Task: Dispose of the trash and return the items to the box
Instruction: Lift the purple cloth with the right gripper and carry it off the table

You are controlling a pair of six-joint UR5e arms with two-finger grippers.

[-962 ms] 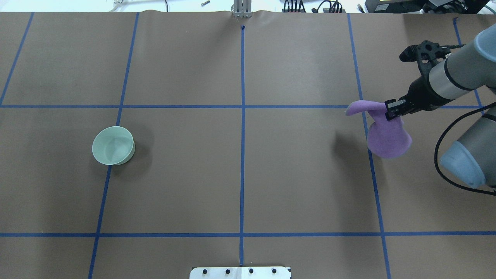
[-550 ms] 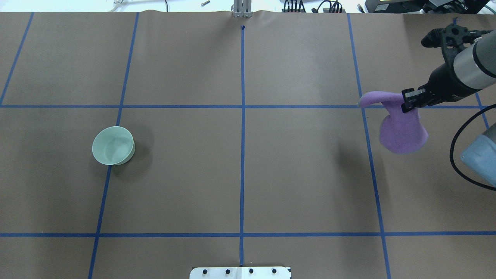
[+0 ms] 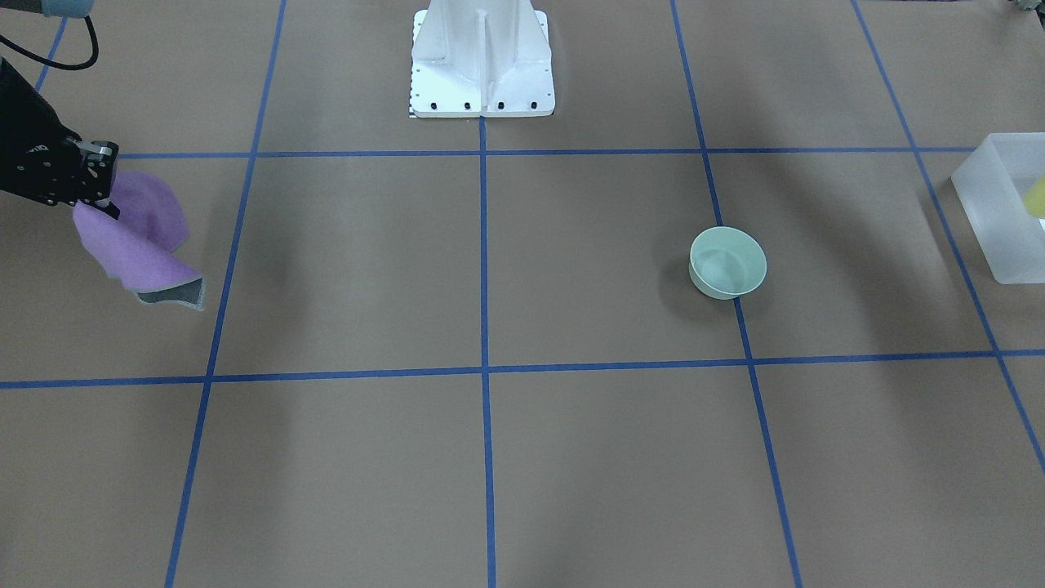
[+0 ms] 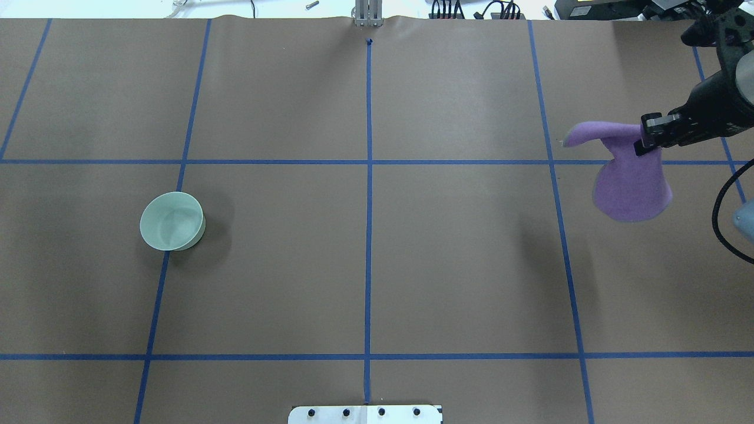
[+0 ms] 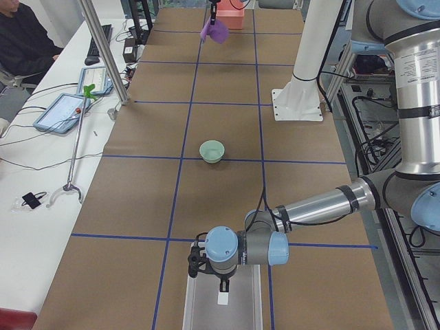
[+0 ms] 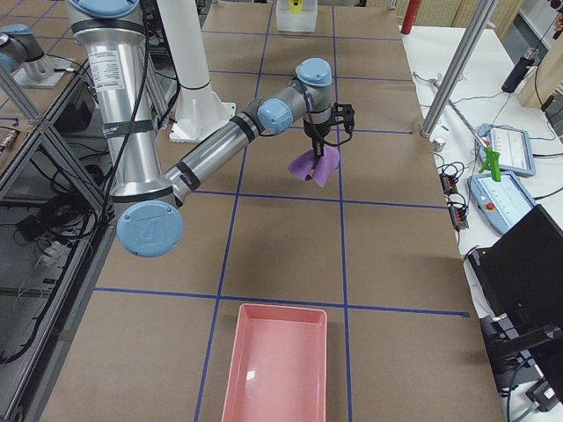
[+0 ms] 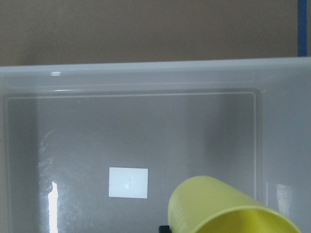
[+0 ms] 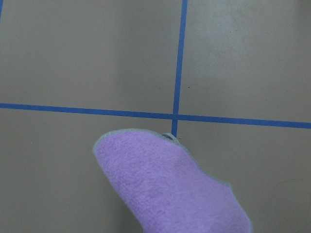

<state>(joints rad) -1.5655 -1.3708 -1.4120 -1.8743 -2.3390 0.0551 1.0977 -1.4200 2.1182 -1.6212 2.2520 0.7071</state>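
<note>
My right gripper (image 4: 648, 140) is shut on a purple cloth (image 4: 630, 182) and holds it hanging above the table's right part; it also shows in the front view (image 3: 96, 175). The cloth fills the bottom of the right wrist view (image 8: 165, 189). The mint-green bowl (image 4: 172, 221) stands upright and empty on the left half of the table. My left gripper (image 5: 221, 280) hovers over the frosted white box (image 3: 988, 204). In the left wrist view the yellow cup (image 7: 218, 208) hangs tilted above the box floor (image 7: 97, 136), hiding the fingers.
A pink tray (image 6: 274, 360) lies at the table's right end, beyond the cloth. The white robot base (image 3: 482, 57) stands at the table's near edge. Laptops, cables and a seated person (image 5: 20, 41) are on the far side bench.
My right gripper has carried the purple cloth further to the right and a little away from the robot. The bowl has not moved.
</note>
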